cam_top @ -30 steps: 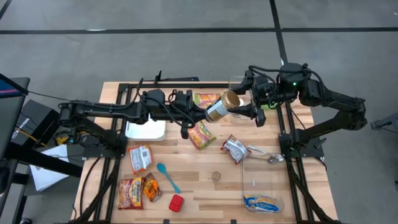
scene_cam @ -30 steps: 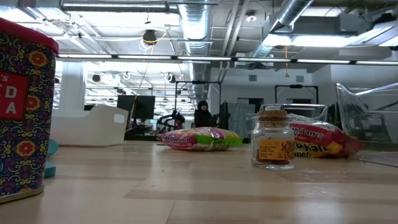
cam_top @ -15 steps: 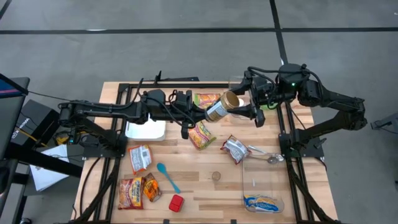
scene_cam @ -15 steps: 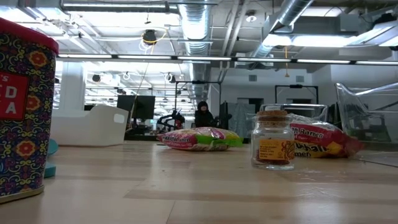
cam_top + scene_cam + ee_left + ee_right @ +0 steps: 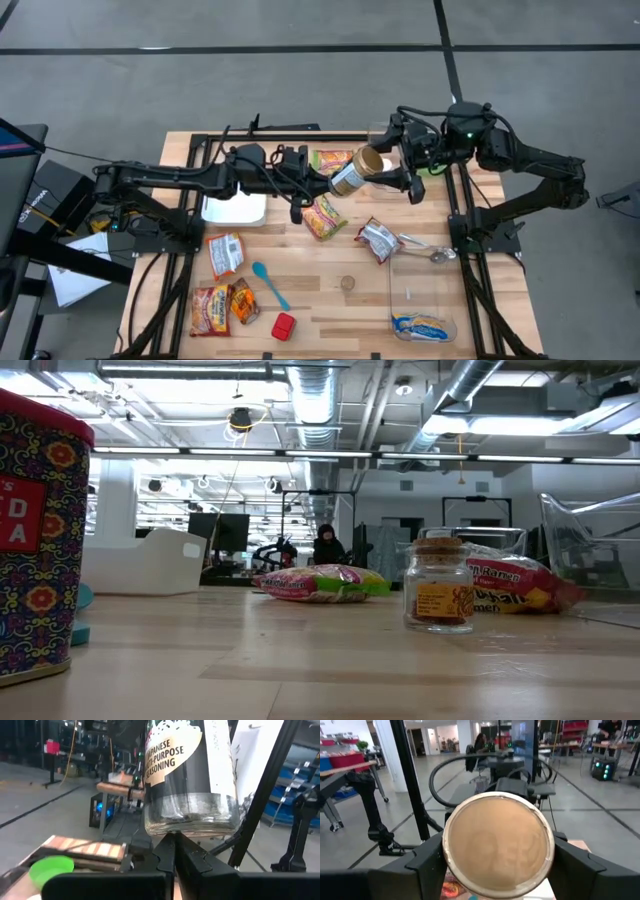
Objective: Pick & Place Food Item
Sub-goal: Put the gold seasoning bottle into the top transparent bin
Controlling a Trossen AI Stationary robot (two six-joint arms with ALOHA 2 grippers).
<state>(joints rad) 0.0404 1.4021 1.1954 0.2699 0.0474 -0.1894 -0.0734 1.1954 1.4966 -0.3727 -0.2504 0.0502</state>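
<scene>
A glass seasoning jar [image 5: 352, 174] with a dark label and a tan lid [image 5: 498, 844] hangs above the middle of the table's far half. It is tilted, with its lid end up and toward the right arm. My right gripper [image 5: 384, 170] comes from the table's right and is closed on the lid. From the table's left, my left gripper [image 5: 325, 186] reaches the jar's glass bottom [image 5: 190, 817] with its fingers shut. Neither gripper nor the seasoning jar shows in the low view. My left gripper is shut, and its fingertips [image 5: 175, 842] point level from the table's left at the rim of the jar's glass bottom [image 5: 172, 831]. No gap shows between them, but I cannot tell for sure that they touch. My right gripper pinches the lid's rim [image 5: 451, 851] between its two fingers [image 5: 427, 862], one on either side. The fingers come level from the table's right. The jar is lifted clear of the table, tilted with its lid end up.
Under the arms lie a white bin [image 5: 235, 208], several snack packets [image 5: 324, 216], a silver packet [image 5: 378, 238], a teal spoon [image 5: 270, 285], a red box [image 5: 285, 326] and a small corked jar [image 5: 438, 585]. A clear container [image 5: 425, 290] sits near right. A patterned tin [image 5: 40, 530] stands close to the low camera.
</scene>
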